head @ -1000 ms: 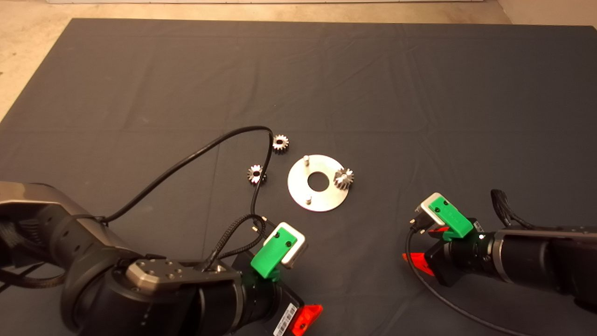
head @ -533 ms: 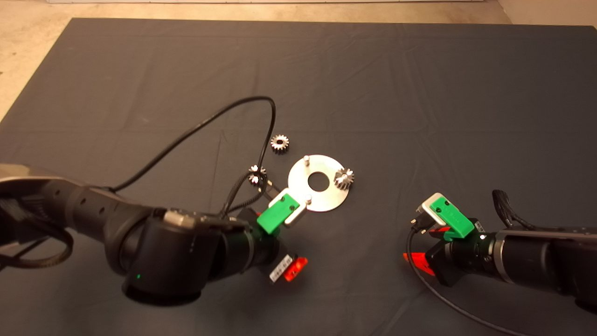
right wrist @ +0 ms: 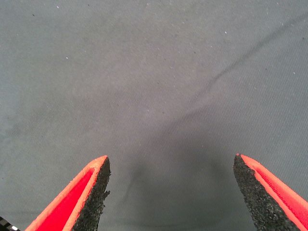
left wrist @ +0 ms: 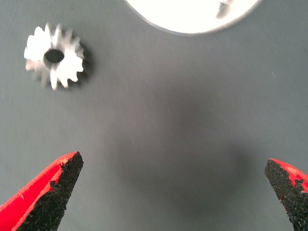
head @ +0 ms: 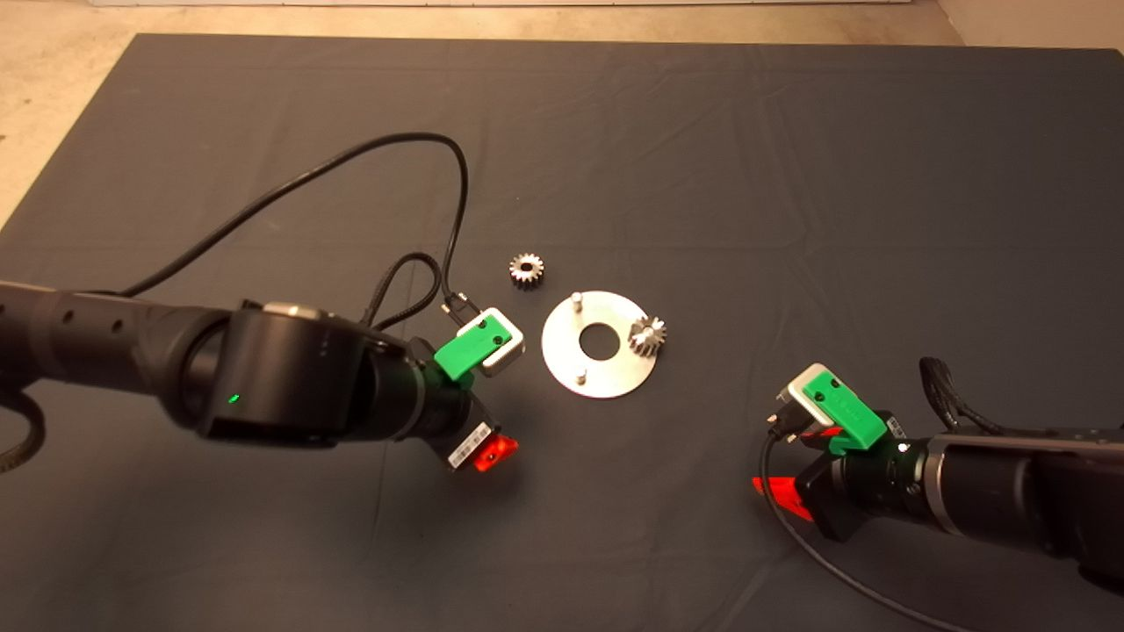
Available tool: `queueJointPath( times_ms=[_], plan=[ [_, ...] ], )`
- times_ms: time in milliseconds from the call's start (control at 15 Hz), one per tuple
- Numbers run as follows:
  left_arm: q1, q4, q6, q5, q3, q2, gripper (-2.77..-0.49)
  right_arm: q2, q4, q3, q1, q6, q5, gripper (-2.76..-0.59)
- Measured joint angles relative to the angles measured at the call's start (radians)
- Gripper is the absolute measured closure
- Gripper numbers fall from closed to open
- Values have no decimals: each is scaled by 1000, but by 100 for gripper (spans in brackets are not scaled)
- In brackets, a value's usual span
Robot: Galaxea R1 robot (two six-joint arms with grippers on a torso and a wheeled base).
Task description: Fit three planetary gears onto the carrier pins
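Note:
The silver disc [head: 562, 355] lies mid-mat with two bare carrier pins, one at the far side [head: 577, 299] and one at the near side [head: 580, 377]. One planetary gear [head: 647, 334] sits at the disc's right edge where the third pin stands. A second gear [head: 526, 269] lies loose on the mat beyond the disc's left. My left gripper [head: 483, 399] hovers just left of the disc, open and empty [left wrist: 173, 192]. Its wrist view shows the third gear [left wrist: 55, 55] flat on the mat beside the disc's rim [left wrist: 192, 19]. In the head view this gear is hidden under the gripper.
My right gripper [head: 790, 461] waits open and empty over bare mat [right wrist: 171, 192] at the right front. The left arm's black cable [head: 290, 184] loops over the mat's left half. Pale floor [head: 53, 105] borders the mat at the far left.
My left arm has swung from the mat's front edge up and left to the disc's left side, covering the nearer loose gear. The right gripper has barely moved.

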Motion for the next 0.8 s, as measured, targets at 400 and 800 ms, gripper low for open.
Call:
queueJointPath(
  times_ms=[400,800],
  plan=[
    [-9,-106,153,-129,-169,13,-275,4,0,1,0,0,-1,-189],
    [-46,-162,236,-136,-259,20,-275,6,0,1,-2,0,-2,-189]
  ],
)
